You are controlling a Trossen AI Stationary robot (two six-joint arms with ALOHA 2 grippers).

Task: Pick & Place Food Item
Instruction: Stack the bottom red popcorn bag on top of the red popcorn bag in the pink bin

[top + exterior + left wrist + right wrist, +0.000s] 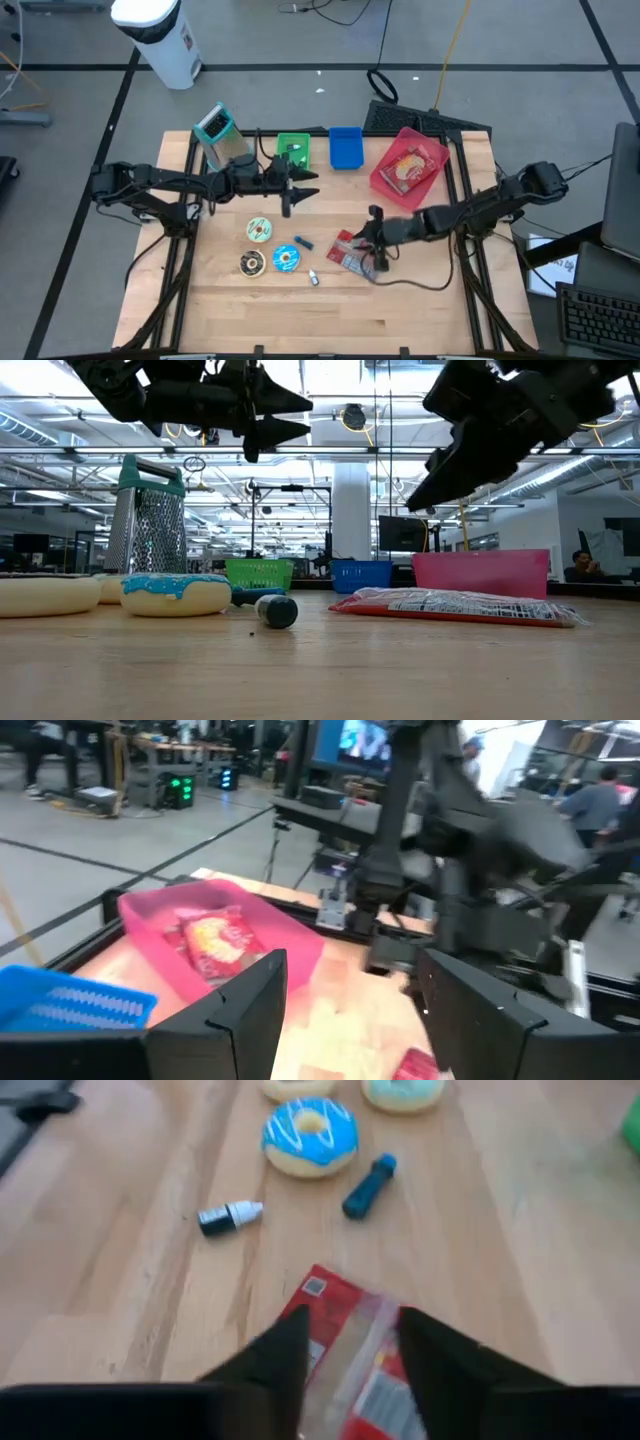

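Observation:
A red snack packet (347,251) lies flat on the wooden table (400,310), right of centre. My right gripper (373,243) hangs over it, tilted down, its fingers open and apart above the packet (338,1302). The low view shows this gripper (428,478) well clear of the packet (455,606). My left gripper (306,188) hovers level above the table's middle, open with nothing between its fingers (350,975). A pink bin (408,165) at the far right holds another red packet (215,942).
Three donuts (260,229) (252,263) (286,258), a blue marker (303,243) and a small bottle (313,279) lie left of the packet. At the far edge stand a grater (215,135), a green basket (293,150) and a blue basket (345,148).

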